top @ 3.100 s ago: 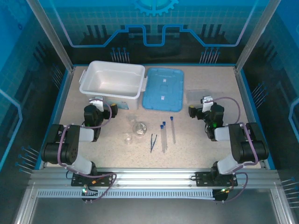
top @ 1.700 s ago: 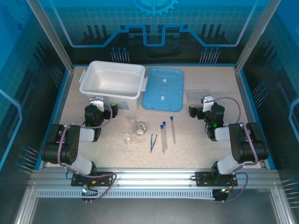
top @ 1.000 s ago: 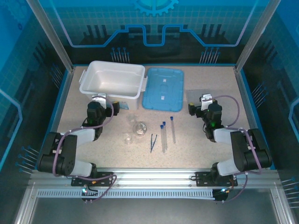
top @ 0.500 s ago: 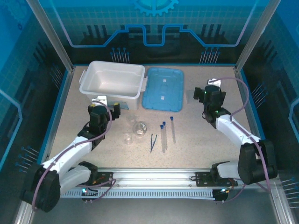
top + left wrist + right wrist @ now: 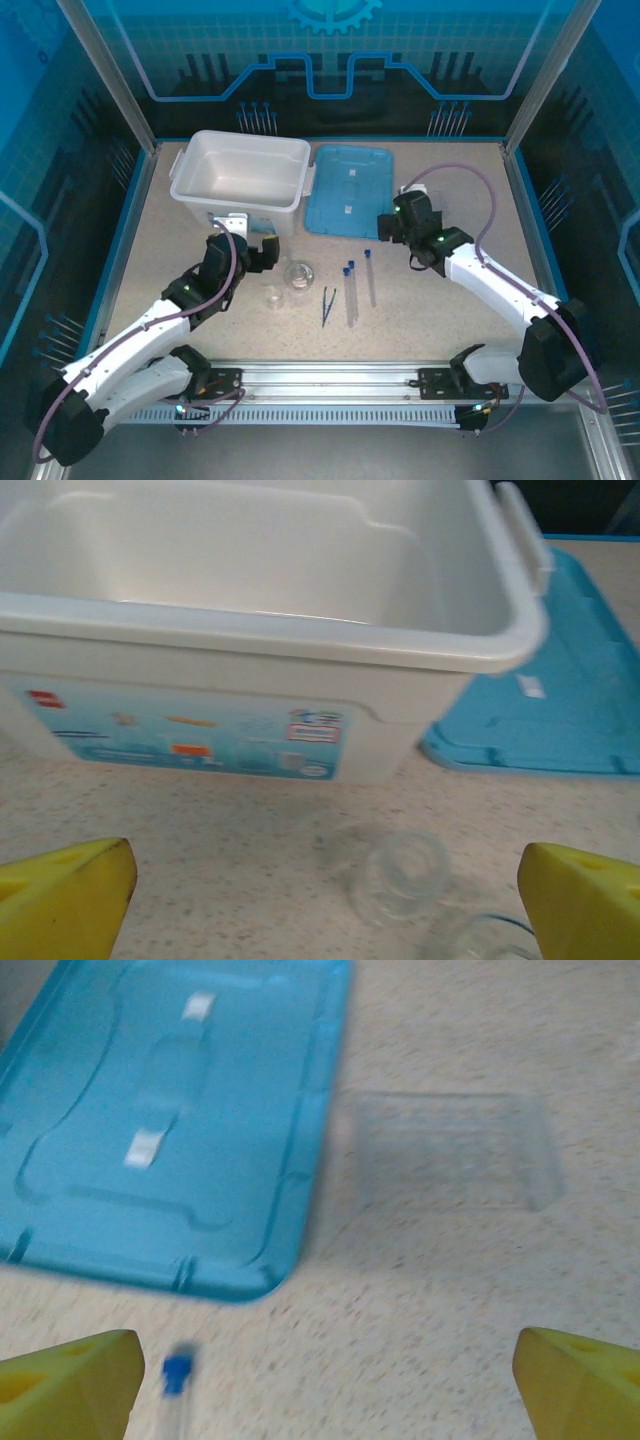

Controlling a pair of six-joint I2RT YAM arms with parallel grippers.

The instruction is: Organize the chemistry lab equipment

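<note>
A clear glass flask (image 5: 299, 272) and a smaller beaker (image 5: 274, 296) stand mid-table. To their right lie dark-blue tweezers (image 5: 327, 305) and blue-capped tubes (image 5: 349, 290), one (image 5: 369, 275) set apart. My left gripper (image 5: 262, 252) is open just left of the flask. In the left wrist view its yellow fingertips (image 5: 60, 900) flank a small glass vessel (image 5: 405, 875), which they do not touch. My right gripper (image 5: 392, 225) is open behind and to the right of the tube caps. In the right wrist view my right gripper (image 5: 322, 1390) holds nothing, and one blue cap (image 5: 177, 1375) lies near its left fingertip.
The white tub (image 5: 240, 175) stands at the back left, close ahead of my left gripper (image 5: 325, 920). The flat light-blue lid (image 5: 348, 190) lies beside it. A clear flat plastic piece (image 5: 450, 1150) rests right of the lid. Blue frame walls edge the table.
Both arms have unfolded from their rest poses. The left gripper has moved right and nearer, up to the glassware. The right gripper has swung left and nearer, toward the tube caps.
</note>
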